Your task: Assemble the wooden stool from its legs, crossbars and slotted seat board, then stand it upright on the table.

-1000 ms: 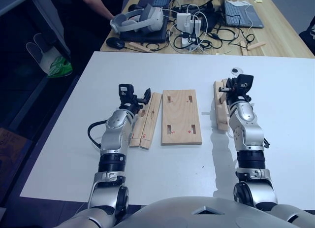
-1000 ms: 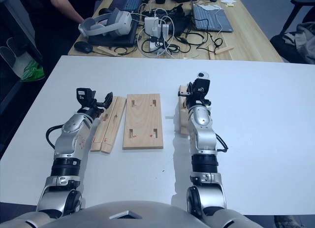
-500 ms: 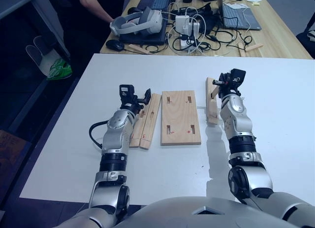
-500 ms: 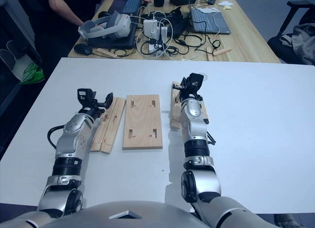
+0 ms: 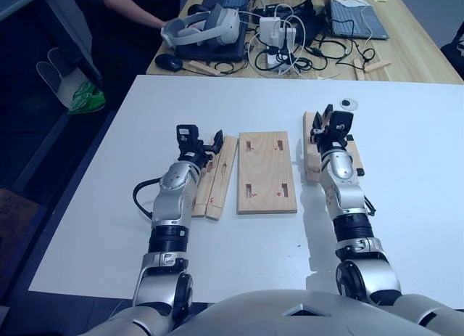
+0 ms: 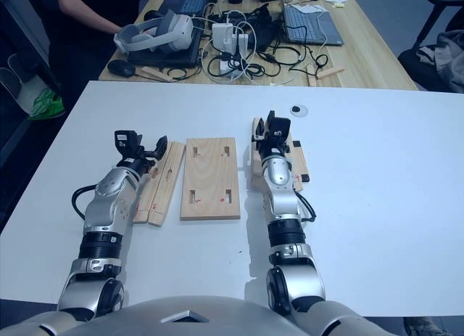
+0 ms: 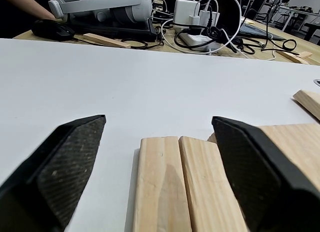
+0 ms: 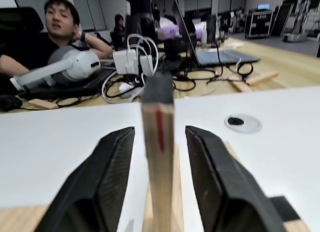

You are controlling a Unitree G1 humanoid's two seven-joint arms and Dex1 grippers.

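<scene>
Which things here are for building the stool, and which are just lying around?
For the stool: slotted seat board; left wooden pieces; right wooden pieces.
Just lying about, on the far desk: headset; mouse; cables; laptop.

Along the top of the left eye view, a wooden desk [image 5: 417, 60] crowded with gear. At upper left, a white headset [image 5: 199, 27] resting on a dark laptop [image 5: 217, 53], with a black mouse [image 5: 170, 62] just below and left of it. At top centre, white power adapters [image 5: 274, 37] in a tangle of cables [image 5: 319, 49]. At upper right, an open laptop [image 5: 354, 20]. Right of centre, just below the desk edge, a small round disc [image 5: 349, 102]. At far left, a green-and-white bag [image 5: 81, 96]. At the right edge of the right eye view, a chair [image 6: 444, 53] draped with clothing.
</scene>
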